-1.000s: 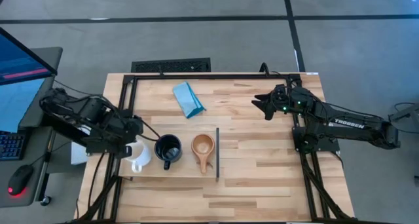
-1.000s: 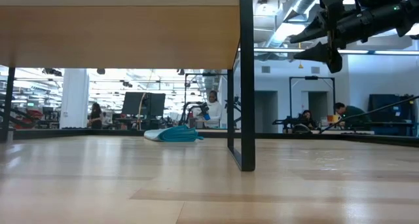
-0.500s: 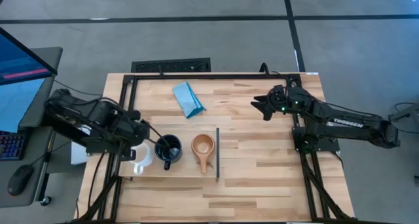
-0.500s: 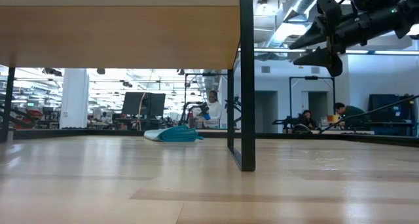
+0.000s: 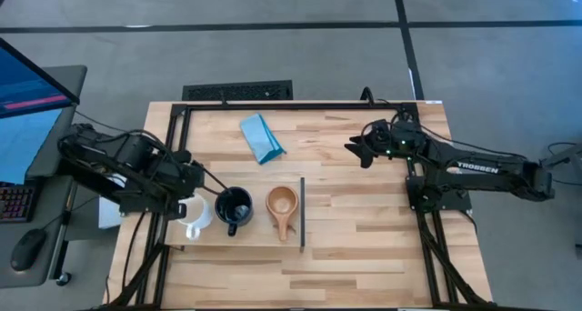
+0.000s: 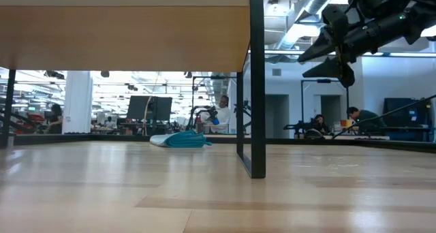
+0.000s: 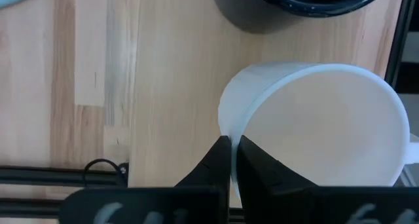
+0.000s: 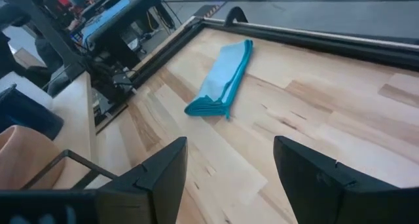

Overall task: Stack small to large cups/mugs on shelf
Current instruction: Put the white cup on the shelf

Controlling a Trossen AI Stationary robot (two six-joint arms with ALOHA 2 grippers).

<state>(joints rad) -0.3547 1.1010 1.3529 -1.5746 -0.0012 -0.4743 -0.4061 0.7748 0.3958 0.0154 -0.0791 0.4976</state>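
Planked tabletop (image 5: 364,229) carries the shelf (image 5: 259,238); left gripper (image 7: 231,160) pinches the white mug (image 7: 327,126) rim at nine o'clock; right gripper (image 5: 353,149) hovers spread at two o'clock.

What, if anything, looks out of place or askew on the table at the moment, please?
Only the folded blue cloth stands out: it lies skewed on the tabletop, apart from the shelf. Nothing is tipped or spilled.
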